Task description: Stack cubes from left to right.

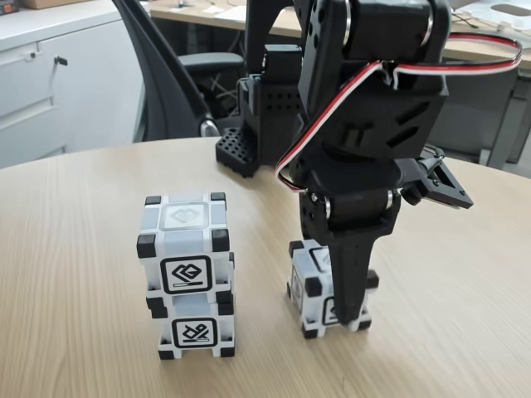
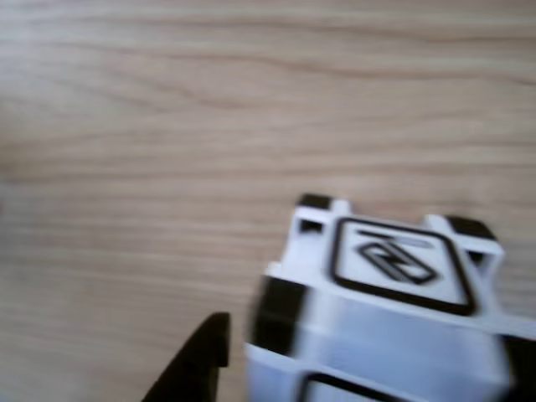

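Two cubes stand stacked left of centre in the fixed view, the upper cube sitting squarely on the lower cube. To their right a third cube rests alone on the table. My gripper points straight down over this cube, open. Its long black finger hangs in front of the cube's face, and the other jaw is mostly hidden behind. In the other view, which is blurred, the same cube fills the lower right. A black fingertip sits just left of it with a thin gap between.
The round wooden table has free room in front of and around the cubes. The arm's black base stands at the table's far edge. An office chair and a white cabinet are behind the table.
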